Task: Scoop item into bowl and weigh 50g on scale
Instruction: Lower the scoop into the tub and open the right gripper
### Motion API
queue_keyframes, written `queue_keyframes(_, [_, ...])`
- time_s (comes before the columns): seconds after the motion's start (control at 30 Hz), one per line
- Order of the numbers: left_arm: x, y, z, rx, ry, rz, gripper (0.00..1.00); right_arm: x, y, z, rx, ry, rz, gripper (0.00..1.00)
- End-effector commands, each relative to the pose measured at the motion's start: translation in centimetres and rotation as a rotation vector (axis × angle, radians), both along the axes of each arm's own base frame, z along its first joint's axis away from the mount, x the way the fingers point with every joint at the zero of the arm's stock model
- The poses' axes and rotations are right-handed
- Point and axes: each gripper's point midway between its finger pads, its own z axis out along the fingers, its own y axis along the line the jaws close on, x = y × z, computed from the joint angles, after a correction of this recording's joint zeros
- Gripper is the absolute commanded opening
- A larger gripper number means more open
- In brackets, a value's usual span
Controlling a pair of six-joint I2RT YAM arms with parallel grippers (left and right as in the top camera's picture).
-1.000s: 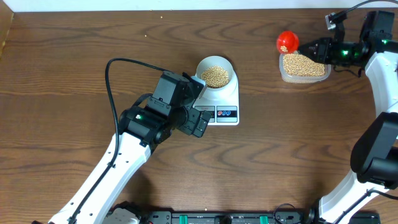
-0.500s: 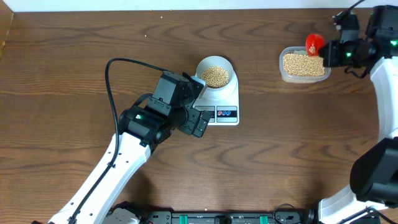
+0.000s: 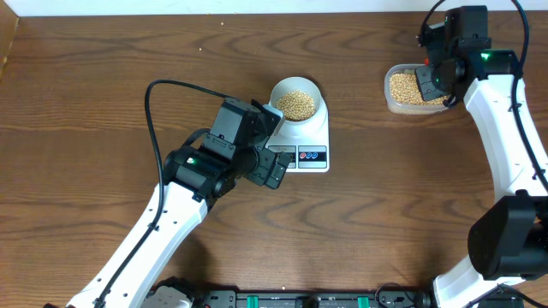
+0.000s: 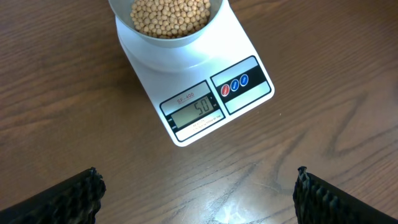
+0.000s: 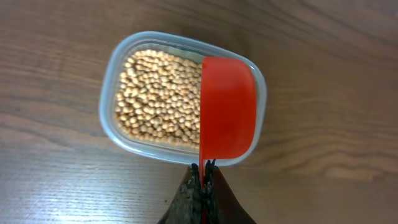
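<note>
The pale bowl (image 3: 295, 103) (image 4: 168, 18), heaped with tan beans (image 4: 169, 14), stands on the white scale (image 3: 315, 137) (image 4: 205, 71), whose display (image 4: 194, 111) reads 50. My left gripper (image 3: 272, 150) (image 4: 199, 190) hovers open just left of the scale's display end, nothing between its fingers. My right gripper (image 3: 431, 79) (image 5: 203, 171) is shut on the handle of a red scoop (image 5: 227, 106). The scoop hangs over the right end of a clear tub (image 3: 417, 90) (image 5: 118, 74) of beans (image 5: 158, 93). Only the scoop's red back shows.
Brown wooden tabletop (image 3: 385, 197) all round. The left arm's black cable (image 3: 150, 111) loops left of the scale. The right arm (image 3: 505, 120) reaches in from the right edge towards the tub at the back right.
My right gripper has swung the red scoop from the tub's left rim across to its right end and turned it over the beans. The left arm, bowl and scale have not moved.
</note>
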Motion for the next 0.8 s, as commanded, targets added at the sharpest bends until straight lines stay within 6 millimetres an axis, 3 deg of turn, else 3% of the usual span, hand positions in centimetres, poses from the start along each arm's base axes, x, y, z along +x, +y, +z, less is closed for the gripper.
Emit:
queue_keyframes(0.0, [0.0,0.4,-0.3,0.015,0.0,0.005,0.99,-0.1,-1.5,0.7,0.02,-0.036,-0.173,0.01])
queue_keyframes(0.1, [0.0,0.4,-0.3,0.015,0.0,0.005,0.99,-0.2,-1.3,0.3,0.209,-0.045,-0.336,0.01])
queue_keyframes(0.37, [0.0,0.4,-0.3,0.015,0.0,0.005,0.99,0.5,-0.3,-0.4,0.546,-0.042,-0.477,0.06])
queue_keyframes(0.63, [0.0,0.4,-0.3,0.015,-0.001,0.005,0.99,0.7,1.3,-3.9,0.787,-0.022,-0.513,0.03])
queue_keyframes(0.67, [0.0,0.4,-0.3,0.015,0.0,0.005,0.99,0.5,1.2,-4.4,0.785,-0.015,-0.521,0.06])
queue_keyframes(0.73, [0.0,0.4,-0.3,0.015,0.0,0.005,0.99,0.3,0.9,-4.9,0.784,-0.01,-0.531,0.26])
queue_keyframes(0.77, [0.0,0.4,-0.3,0.015,0.0,0.005,0.99,0.2,0.7,-4.9,0.785,-0.009,-0.535,0.29])
